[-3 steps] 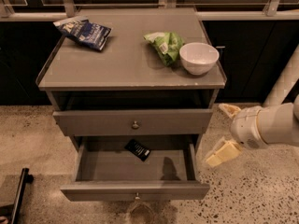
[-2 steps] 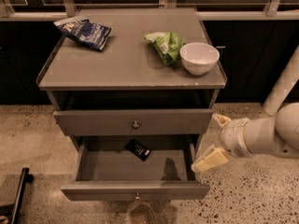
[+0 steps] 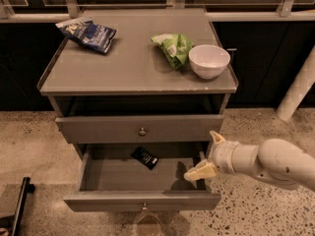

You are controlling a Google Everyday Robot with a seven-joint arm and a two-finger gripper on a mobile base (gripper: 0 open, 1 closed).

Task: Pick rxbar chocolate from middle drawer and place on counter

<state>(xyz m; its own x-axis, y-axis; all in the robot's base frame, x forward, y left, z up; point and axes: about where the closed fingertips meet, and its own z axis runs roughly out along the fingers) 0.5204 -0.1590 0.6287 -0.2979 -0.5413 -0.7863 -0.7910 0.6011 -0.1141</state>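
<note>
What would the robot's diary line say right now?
snack bar: lying in open drawer | gripper: open, over drawer's right side | counter: no bar yet

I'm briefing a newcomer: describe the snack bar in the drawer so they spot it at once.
Below the counter, the middle drawer stands open. The rxbar chocolate lies alone near its back, left of the open gripper at the drawer's right side. It is small, flat and black, unlike the crinkled blue bag and green bag above.
</note>
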